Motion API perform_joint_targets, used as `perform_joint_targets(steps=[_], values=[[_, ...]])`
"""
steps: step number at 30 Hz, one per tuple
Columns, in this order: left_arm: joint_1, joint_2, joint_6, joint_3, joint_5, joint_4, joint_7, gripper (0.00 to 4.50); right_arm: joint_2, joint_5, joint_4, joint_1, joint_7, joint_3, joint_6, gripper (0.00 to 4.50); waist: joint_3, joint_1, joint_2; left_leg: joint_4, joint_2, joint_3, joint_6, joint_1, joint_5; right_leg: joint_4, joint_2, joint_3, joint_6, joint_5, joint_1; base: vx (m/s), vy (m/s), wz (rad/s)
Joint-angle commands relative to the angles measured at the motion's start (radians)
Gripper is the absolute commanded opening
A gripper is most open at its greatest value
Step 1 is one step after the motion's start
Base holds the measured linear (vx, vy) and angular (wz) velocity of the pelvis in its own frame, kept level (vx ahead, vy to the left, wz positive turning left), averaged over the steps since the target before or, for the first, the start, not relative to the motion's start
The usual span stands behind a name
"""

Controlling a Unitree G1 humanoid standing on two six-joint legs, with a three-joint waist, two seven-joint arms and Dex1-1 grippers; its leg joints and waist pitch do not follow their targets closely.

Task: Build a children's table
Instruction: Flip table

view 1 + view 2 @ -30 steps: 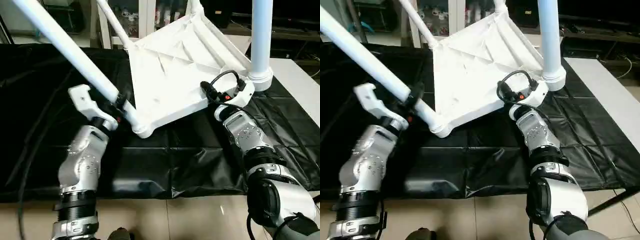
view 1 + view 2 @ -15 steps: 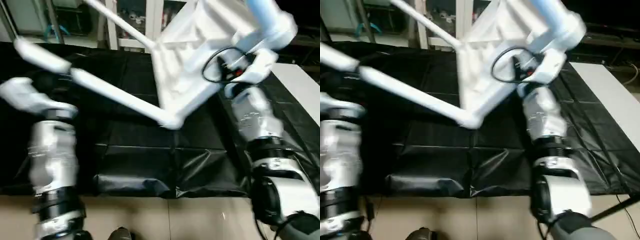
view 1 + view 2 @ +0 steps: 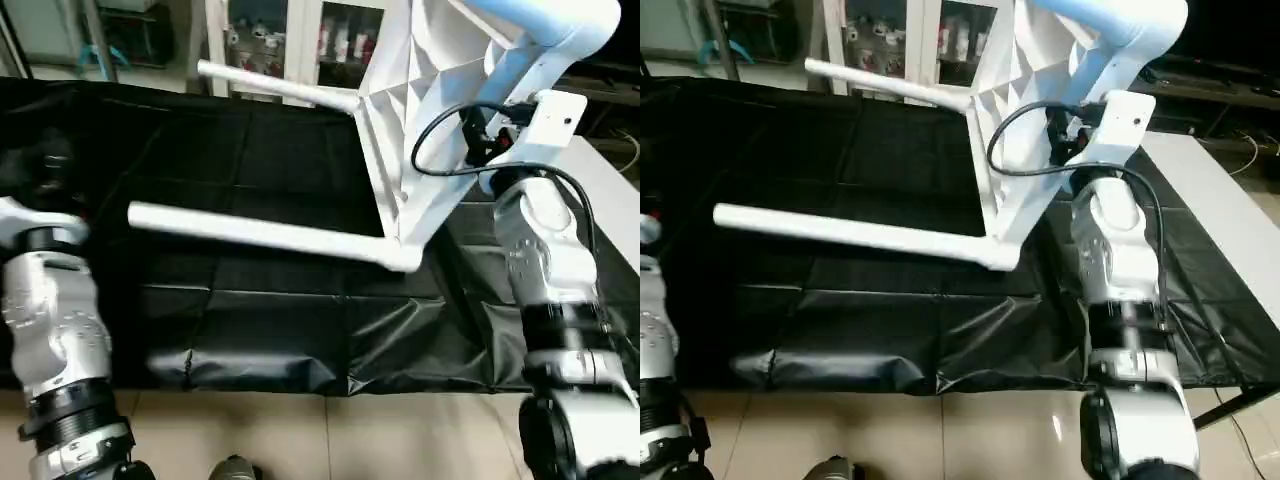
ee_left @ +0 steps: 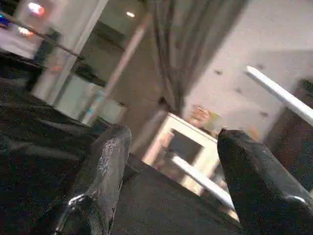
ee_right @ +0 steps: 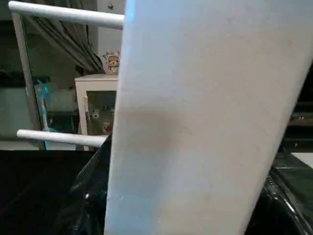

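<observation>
- Children's table [image 3: 420, 120] stands tipped on edge over the black-draped worktable [image 3: 250, 300], its ribbed underside facing the robot's left.
- Two of its legs reach out level from the top toward the left: the nearer leg [image 3: 260, 235] springs from the top's lowest corner, the farther leg [image 3: 275, 88] from the corner behind it.
- A third leg [image 3: 545, 25] runs across the upper right of the head views, above the right gripper.
- Lowest corner of the table top sits close over the black cloth; whether it touches cannot be told.
- Right gripper [image 5: 186, 147] is at the table's right edge; its black fingers [image 5: 93, 196] stand on either side of a white part of the table, clamped on it, as the right wrist view shows.
- A black cable [image 3: 440, 150] loops from the right wrist in front of the table top.
- Left gripper [image 4: 171, 181] is well apart from the table, out beyond the free end of the nearer leg; its two fingers [image 4: 110, 166] are spread with nothing between them.
- Left forearm [image 3: 50, 320] rises at the worktable's near left edge.
</observation>
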Motion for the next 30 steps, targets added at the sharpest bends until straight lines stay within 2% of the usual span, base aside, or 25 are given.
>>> perform_joint_targets(steps=[1, 2, 3, 4, 8, 9, 10, 12, 14, 15, 17, 18, 19, 21, 23, 24, 25, 26, 27, 28, 29, 30], values=[[0.012, 0.007, 0.032, -0.064, 0.024, -0.025, -0.049, 3.19, -0.006, -0.028, -0.029, 0.035, -0.041, -0.002, 0.051, 1.96, -0.065, -0.011, 0.019, -0.088, 0.031, -0.022, -0.162, 0.061, -0.374, -0.068, -0.017, 0.016, -0.062, -0.1, -0.003, 0.0, 0.0, 0.0], [0.029, 0.027, 0.061, -0.127, 0.053, -0.046, -0.096, 3.19, -0.003, -0.035, -0.078, 0.059, -0.041, 0.015, 0.083, 1.96, -0.065, -0.011, 0.02, -0.087, 0.031, -0.022, -0.164, 0.065, -0.373, -0.068, -0.015, 0.016, -0.06, -0.097, -0.006, 0.0, 0.0, 0.0], [0.04, 0.039, 0.079, -0.165, 0.069, -0.059, -0.125, 3.19, -0.004, -0.038, -0.108, 0.073, -0.036, 0.029, 0.105, 1.96, -0.062, -0.013, 0.021, -0.09, 0.031, -0.021, -0.165, 0.062, -0.383, -0.069, -0.015, 0.017, -0.057, -0.109, -0.007, 0.0, 0.0, 0.0], [0.048, 0.046, 0.105, -0.199, 0.072, -0.077, -0.151, 3.19, -0.008, -0.04, -0.138, 0.088, -0.026, 0.044, 0.125, 1.95, -0.063, -0.011, 0.022, -0.091, 0.032, -0.023, -0.169, 0.064, -0.394, -0.07, -0.016, 0.016, -0.055, -0.12, -0.007, 0.0, 0.0, 0.0], [0.068, 0.075, 0.177, -0.306, 0.083, -0.134, -0.23, 3.19, -0.021, -0.065, -0.217, 0.129, -0.037, 0.064, 0.179, 1.95, -0.059, -0.018, 0.022, -0.096, 0.032, -0.025, -0.187, 0.065, -0.447, -0.074, -0.017, 0.018, -0.057, -0.17, -0.011, 0.0, 0.0, 0.0], [0.07, 0.08, 0.187, -0.318, 0.08, -0.143, -0.24, 3.19, -0.021, -0.067, -0.224, 0.132, -0.041, 0.065, 0.185, 1.94, -0.058, -0.018, 0.02, -0.096, 0.032, -0.025, -0.187, 0.065, -0.454, -0.076, -0.018, 0.02, -0.057, -0.178, -0.012, 0.0, 0.0, 0.0], [0.079, 0.103, 0.237, -0.373, 0.064, -0.19, -0.286, 3.19, -0.021, -0.076, -0.257, 0.145, -0.055, 0.069, 0.211, 1.93, -0.059, -0.02, 0.022, -0.097, 0.031, -0.026, -0.188, 0.065, -0.457, -0.075, -0.018, 0.02, -0.059, -0.182, -0.01, 0.0, 0.0, 0.0], [0.086, 0.128, 0.274, -0.424, 0.069, -0.228, -0.32, 3.19, -0.023, -0.08, -0.29, 0.159, -0.061, 0.073, 0.238, 1.93, -0.058, -0.02, 0.021, -0.096, 0.031, -0.025, -0.185, 0.065, -0.451, -0.074, -0.017, 0.021, -0.06, -0.177, -0.011, 0.0, 0.0, 0.0], [0.089, 0.144, 0.293, -0.45, 0.081, -0.246, -0.338, 3.19, -0.029, -0.082, -0.319, 0.173, -0.062, 0.078, 0.261, 1.93, -0.057, -0.02, 0.018, -0.097, 0.031, -0.023, -0.186, 0.068, -0.461, -0.077, -0.016, 0.022, -0.061, -0.196, -0.014, 0.0, 0.0, 0.0], [0.089, 0.144, 0.295, -0.451, 0.082, -0.248, -0.339, 3.19, -0.029, -0.082, -0.321, 0.174, -0.061, 0.078, 0.263, 1.93, -0.056, -0.019, 0.019, -0.097, 0.031, -0.023, -0.186, 0.069, -0.462, -0.078, -0.016, 0.023, -0.061, -0.199, -0.014, 0.0, 0.0, 0.0], [0.097, 0.165, 0.323, -0.487, 0.103, -0.283, -0.361, 3.19, -0.037, -0.086, -0.384, 0.207, -0.059, 0.086, 0.317, 1.93, -0.055, -0.021, 0.011, -0.098, 0.031, -0.023, -0.185, 0.066, -0.463, -0.08, -0.016, 0.024, -0.054, -0.22, -0.013, 0.0, 0.0, 0.0], [0.098, 0.167, 0.33, -0.493, 0.106, -0.291, -0.364, 3.19, -0.038, -0.089, -0.4, 0.216, -0.062, 0.087, 0.332, 1.93, -0.056, -0.017, 0.016, -0.097, 0.032, -0.023, -0.182, 0.07, -0.455, -0.079, -0.016, 0.025, -0.05, -0.212, -0.015, 0.0, 0.0, 0.0], [0.094, 0.167, 0.339, -0.501, 0.107, -0.305, -0.364, 3.19, -0.035, -0.08, -0.419, 0.232, -0.048, 0.092, 0.338, 1.93, -0.055, -0.019, 0.013, -0.097, 0.032, -0.023, -0.182, 0.068, -0.452, -0.079, -0.016, 0.025, -0.049, -0.208, -0.015, 0.0, 0.0, 0.0], [0.092, 0.166, 0.342, -0.504, 0.107, -0.312, -0.364, 3.19, -0.032, -0.068, -0.425, 0.239, -0.034, 0.094, 0.335, 2.49, -0.055, -0.02, 0.013, -0.099, 0.031, -0.024, -0.188, 0.067, -0.459, -0.077, -0.016, 0.024, -0.049, -0.212, -0.015, 0.0, 0.0, 0.0], [0.08, 0.175, 0.364, -0.517, 0.123, -0.334, -0.347, 3.19, -0.026, -0.061, -0.44, 0.258, -0.015, 0.103, 0.325, 2.63, -0.053, -0.022, 0.009, -0.099, 0.031, -0.025, -0.19, 0.067, -0.491, -0.083, -0.018, 0.024, -0.048, -0.252, -0.017, 0.0, 0.0, 0.0], [0.074, 0.18, 0.379, -0.526, 0.121, -0.351, -0.348, 3.19, -0.027, -0.061, -0.448, 0.268, -0.006, 0.108, 0.324, 2.65, -0.054, -0.022, 0.01, -0.1, 0.031, -0.026, -0.19, 0.067, -0.495, -0.083, -0.019, 0.025, -0.048, -0.259, -0.017, 0.0, 0.0, 0.0], [0.07, 0.182, 0.401, -0.532, 0.116, -0.366, -0.346, 3.48, -0.034, -0.062, -0.454, 0.278, 0.007, 0.118, 0.329, 2.72, -0.053, -0.021, 0.015, -0.1, 0.031, -0.027, -0.191, 0.068, -0.506, -0.085, -0.018, 0.026, -0.048, -0.269, -0.019, 0.0, 0.0, 0.0], [0.067, 0.192, 0.412, -0.546, 0.127, -0.382, -0.35, 3.48, -0.043, -0.062, -0.463, 0.292, 0.021, 0.124, 0.333, 2.72, -0.054, -0.022, 0.017, -0.101, 0.03, -0.029, -0.194, 0.067, -0.516, -0.085, -0.018, 0.025, -0.052, -0.267, -0.018, 0.0, 0.0, 0.0], [0.066, 0.199, 0.419, -0.557, 0.139, -0.392, -0.353, 3.56, -0.053, -0.058, -0.474, 0.308, 0.037, 0.128, 0.34, 2.96, -0.055, -0.024, 0.012, -0.1, 0.03, -0.029, -0.192, 0.067, -0.517, -0.086, -0.017, 0.025, -0.053, -0.265, -0.016, 0.0, 0.0, 0.0], [0.064, 0.202, 0.41, -0.564, 0.151, -0.394, -0.356, 3.59, -0.062, -0.057, -0.482, 0.322, 0.049, 0.132, 0.345, 3.03, -0.056, -0.023, 0.015, -0.099, 0.03, -0.029, -0.186, 0.063, -0.498, -0.084, -0.018, 0.026, -0.053, -0.244, -0.013, 0.0, 0.0, 0.0], [0.062, 0.201, 0.401, -0.566, 0.156, -0.393, -0.359, 3.81, -0.067, -0.056, -0.489, 0.331, 0.057, 0.132, 0.349, 3.08, -0.055, -0.022, 0.013, -0.098, 0.03, -0.028, -0.179, 0.064, -0.479, -0.083, -0.016, 0.027, -0.052, -0.228, -0.012, 0.0, 0.0, 0.0], [0.061, 0.195, 0.402, -0.563, 0.151, -0.392, -0.361, 3.81, -0.065, -0.047, -0.495, 0.344, 0.068, 0.128, 0.349, 3.08, -0.054, -0.023, 0.019, -0.098, 0.029, -0.026, -0.177, 0.062, -0.468, -0.082, -0.015, 0.028, -0.056, -0.215, -0.013, 0.0, 0.0, 0.0]])
